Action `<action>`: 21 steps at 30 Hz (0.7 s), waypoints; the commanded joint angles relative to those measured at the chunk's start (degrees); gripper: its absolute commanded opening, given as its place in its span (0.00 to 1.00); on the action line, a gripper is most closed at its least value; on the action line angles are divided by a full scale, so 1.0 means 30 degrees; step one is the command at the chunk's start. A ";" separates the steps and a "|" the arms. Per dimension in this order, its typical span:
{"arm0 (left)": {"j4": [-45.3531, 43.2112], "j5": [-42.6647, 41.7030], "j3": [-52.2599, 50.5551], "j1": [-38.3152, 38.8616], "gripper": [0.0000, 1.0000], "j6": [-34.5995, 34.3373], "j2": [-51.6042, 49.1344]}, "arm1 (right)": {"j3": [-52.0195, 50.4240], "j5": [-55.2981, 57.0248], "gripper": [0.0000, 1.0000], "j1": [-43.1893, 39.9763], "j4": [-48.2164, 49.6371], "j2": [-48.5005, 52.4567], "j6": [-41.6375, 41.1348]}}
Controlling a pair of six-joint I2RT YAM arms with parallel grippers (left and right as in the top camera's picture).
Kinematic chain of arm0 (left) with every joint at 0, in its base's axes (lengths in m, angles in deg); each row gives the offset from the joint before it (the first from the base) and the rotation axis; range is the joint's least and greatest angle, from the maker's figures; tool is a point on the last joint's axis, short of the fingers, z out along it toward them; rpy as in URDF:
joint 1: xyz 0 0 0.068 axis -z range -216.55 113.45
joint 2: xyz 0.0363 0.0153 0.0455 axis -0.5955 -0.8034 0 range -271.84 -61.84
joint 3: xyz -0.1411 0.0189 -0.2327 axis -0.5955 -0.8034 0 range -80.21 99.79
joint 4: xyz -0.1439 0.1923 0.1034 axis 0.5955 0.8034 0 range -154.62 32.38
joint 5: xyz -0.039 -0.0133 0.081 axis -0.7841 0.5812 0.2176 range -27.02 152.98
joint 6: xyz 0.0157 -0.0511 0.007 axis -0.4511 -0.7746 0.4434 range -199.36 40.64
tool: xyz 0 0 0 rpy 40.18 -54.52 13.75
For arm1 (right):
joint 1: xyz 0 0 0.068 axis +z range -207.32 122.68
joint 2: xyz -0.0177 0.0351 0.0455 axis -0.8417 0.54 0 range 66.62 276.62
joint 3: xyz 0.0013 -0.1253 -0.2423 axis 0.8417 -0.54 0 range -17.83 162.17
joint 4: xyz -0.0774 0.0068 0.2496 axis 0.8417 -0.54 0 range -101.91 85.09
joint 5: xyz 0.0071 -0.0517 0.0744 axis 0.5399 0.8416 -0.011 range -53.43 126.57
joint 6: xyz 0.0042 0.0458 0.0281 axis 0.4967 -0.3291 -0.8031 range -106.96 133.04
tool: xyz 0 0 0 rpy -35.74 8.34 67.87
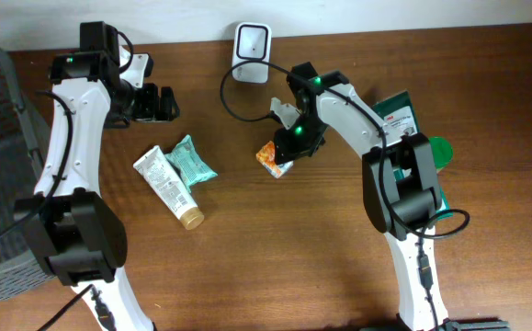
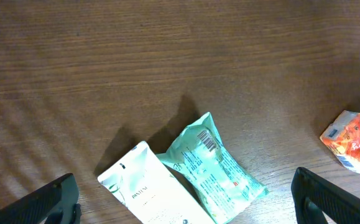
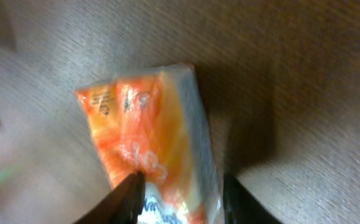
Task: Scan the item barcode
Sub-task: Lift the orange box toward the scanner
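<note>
My right pincer (image 3: 181,186) straddles the orange packet (image 3: 148,124), jaws narrow; whether it grips, I cannot tell. Left pincer (image 2: 189,199) wide, empty. Scanner (image 1: 252,41) sits beyond my right pincer: nothing scanned yet, I judge.

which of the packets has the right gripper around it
The orange packet, between the right gripper's fingers; the teal packet and white tube lie apart, untouched.

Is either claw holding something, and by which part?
The left gripper is open and empty. The right gripper straddles one end of the orange packet; whether it has clamped yet cannot be told.
</note>
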 commanded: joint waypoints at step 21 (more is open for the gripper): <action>-0.0036 0.0073 0.0036 -0.0007 0.99 -0.0109 0.0080 | 0.5559 -1.5067 0.04 -0.2499 -0.7300 -0.1443 0.0954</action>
